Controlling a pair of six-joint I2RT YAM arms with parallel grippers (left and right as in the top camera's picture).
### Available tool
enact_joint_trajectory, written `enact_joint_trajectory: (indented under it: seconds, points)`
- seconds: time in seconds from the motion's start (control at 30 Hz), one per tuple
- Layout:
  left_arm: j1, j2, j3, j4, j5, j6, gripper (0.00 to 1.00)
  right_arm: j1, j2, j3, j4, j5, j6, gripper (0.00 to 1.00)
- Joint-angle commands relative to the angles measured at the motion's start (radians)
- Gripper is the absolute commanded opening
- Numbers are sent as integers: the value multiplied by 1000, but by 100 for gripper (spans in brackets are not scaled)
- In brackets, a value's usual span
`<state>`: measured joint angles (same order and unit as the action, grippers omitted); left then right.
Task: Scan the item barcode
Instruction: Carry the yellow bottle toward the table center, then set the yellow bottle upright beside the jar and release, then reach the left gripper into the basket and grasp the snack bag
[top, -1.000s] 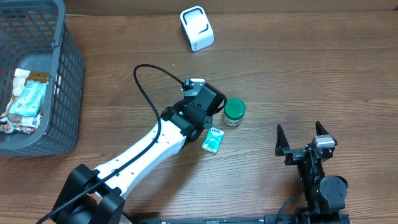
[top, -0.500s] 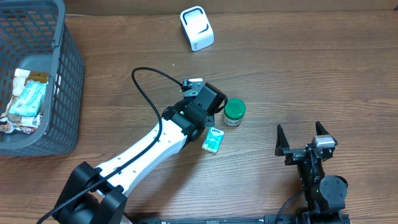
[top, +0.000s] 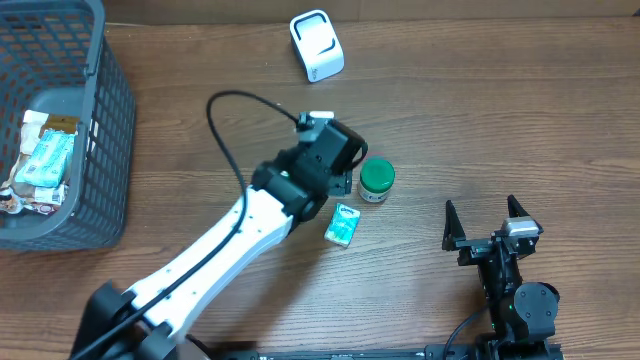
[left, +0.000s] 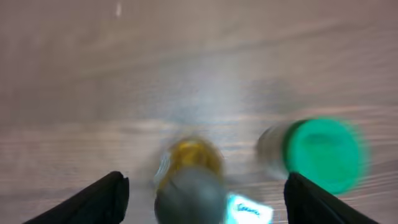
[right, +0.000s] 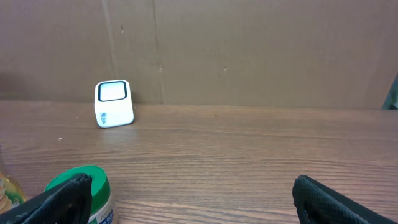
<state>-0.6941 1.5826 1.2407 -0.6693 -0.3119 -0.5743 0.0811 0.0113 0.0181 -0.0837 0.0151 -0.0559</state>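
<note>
**Landmark.** Small round jar with a green screw lid, upright on the brown wood-grain table. All positions below are given from this jar.

1. Yellow bottle with a grey cap: blurred, just beside the jar on its basket side. The arm hides it in the overhead view.
2. Left gripper: above the bottle, fingers spread wide to either side, touching nothing.
3. Teal foil packet: flat, near the jar, towards the robot.
4. White cube-shaped barcode scanner: well apart from the jar, near the far table edge.
5. Grey plastic lattice basket: well apart, far left, holding wrapped packets.
6. Right gripper: well apart, on the near right, jaws fully spread and holding nothing.
</note>
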Motion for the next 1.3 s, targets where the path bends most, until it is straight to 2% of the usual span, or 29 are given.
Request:
enact_joint_trajectory:
  seconds: [0.0,0.17,0.33,0.5,0.6,0.73,0.83,0.93,1.27]
  points:
    - [31,-86,161,-114,57,145,82,3,-6,-10,2,10,-5,100]
    - [92,-94,323,-325,125,317,83,3,-6,-10,2,10,-5,100]
    - [194,-94,452,-509,129,449,73,3,-6,-10,2,10,-5,100]
    - [315,-95,528,-597,105,566,70,3,-6,-10,2,10,-5,100]
    - [393,-95,542,-589,53,572,79,3,-6,-10,2,10,-5,100]
    - [511,-95,542,-563,0,584,81,3,-6,-10,2,10,-5,100]
    - [660,-95,542,-475,-13,636,85,3,-6,-10,2,10,-5,100]
    - [740,-95,543,-402,-13,662,89,3,-6,-10,2,10,-5,100]
    - [995,-85,542,-222,-10,665,90,3,-6,-10,2,10,-5,100]
